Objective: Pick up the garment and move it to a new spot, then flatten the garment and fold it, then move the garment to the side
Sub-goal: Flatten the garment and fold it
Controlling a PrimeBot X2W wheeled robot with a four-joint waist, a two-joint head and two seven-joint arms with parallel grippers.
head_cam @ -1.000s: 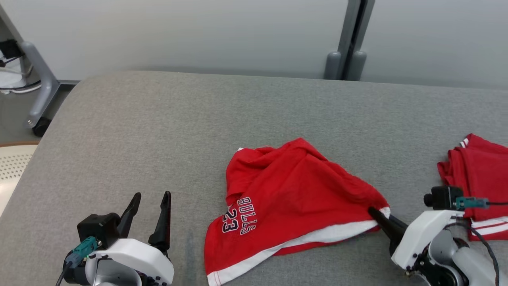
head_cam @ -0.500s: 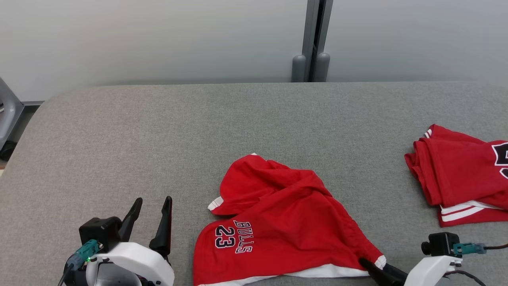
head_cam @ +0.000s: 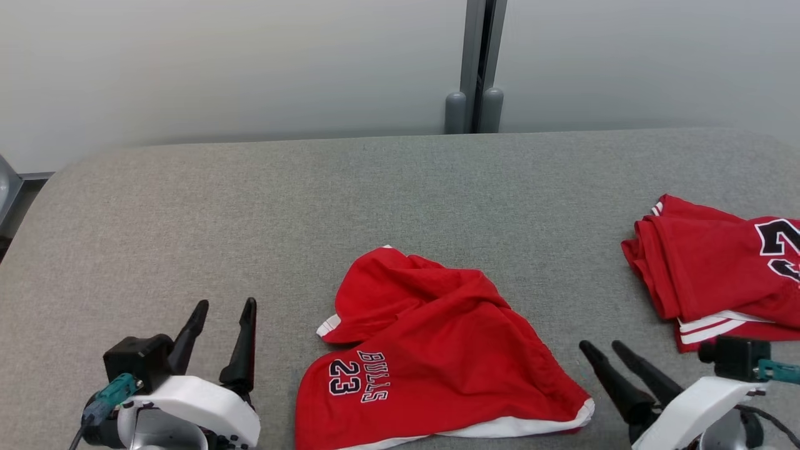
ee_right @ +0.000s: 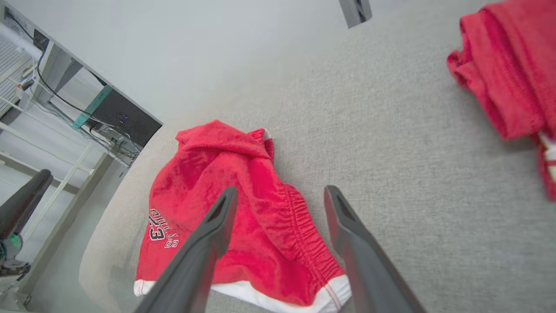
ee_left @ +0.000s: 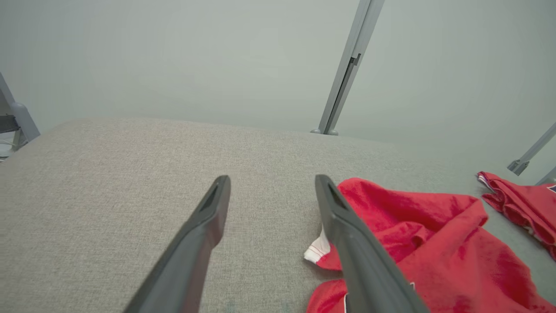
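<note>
Looking at the head view, the red Bulls shorts [head_cam: 437, 362] sit in a rumpled heap at about 6 o'clock on the gray fabric surface [head_cam: 312, 200]. The "BULLS 23" print faces up near their 7 o'clock corner, and the white hem runs along the near edge. One leg is flopped over toward 11 o'clock with a bit of white trim poking out. The right wrist view shows the same shorts [ee_right: 226, 195] with the gathered waistband running down toward the white-edged corner. The right gripper [head_cam: 601, 345] is just off the shorts at their 3 o'clock side, its two dark fingers spread apart and pointing toward 11 o'clock. From its own camera the right gripper [ee_right: 280, 193] looks wide apart too, with one finger overlapping the red cloth in the picture, though I can't tell if it actually touches. The left gripper [head_cam: 225, 304] sits at the shorts' 9 o'clock, well apart from them, fingers also parted and pointing to 12. Over at 3 o'clock on the surface there's a second red garment [head_cam: 706, 275], folded, with white stripes and a dark number. A gray post [head_cam: 475, 62] stands against the wall at 12 o'clock.
</note>
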